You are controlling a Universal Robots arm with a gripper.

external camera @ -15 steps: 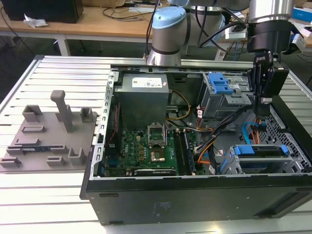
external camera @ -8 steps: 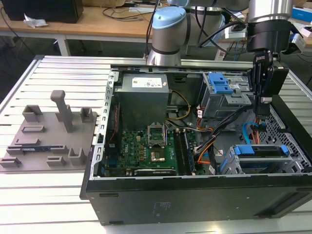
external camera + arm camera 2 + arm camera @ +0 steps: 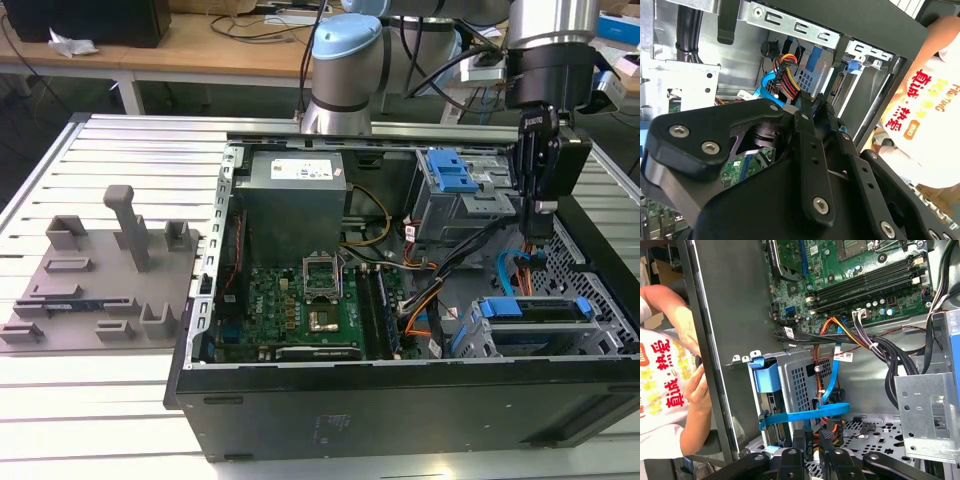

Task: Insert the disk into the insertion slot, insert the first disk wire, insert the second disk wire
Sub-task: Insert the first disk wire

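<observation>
Disk (image 3: 535,308) sits in the insertion slot (image 3: 600,338) while the gripper (image 3: 538,225), its grasp impossible to tell, hangs above the blue wire (image 3: 505,275); I'd want that wire's end squared to the disk before any push.

Disk (image 3: 537,309) inside grey insertion slot (image 3: 474,342)

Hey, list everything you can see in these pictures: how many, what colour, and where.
computer case: one, black, open, on the slatted table
motherboard: one, green, inside the case
power supply: one, grey, beside the motherboard
disk: one, blue carrier, in the insertion slot
tall bay: one, grey, blue latch, near the slot
flat cable: one, blue, by the slot
fixture tray: one, grey, exterior view's left
person's hand: one, outside the case
gripper: one, black, beside the tall bay
</observation>
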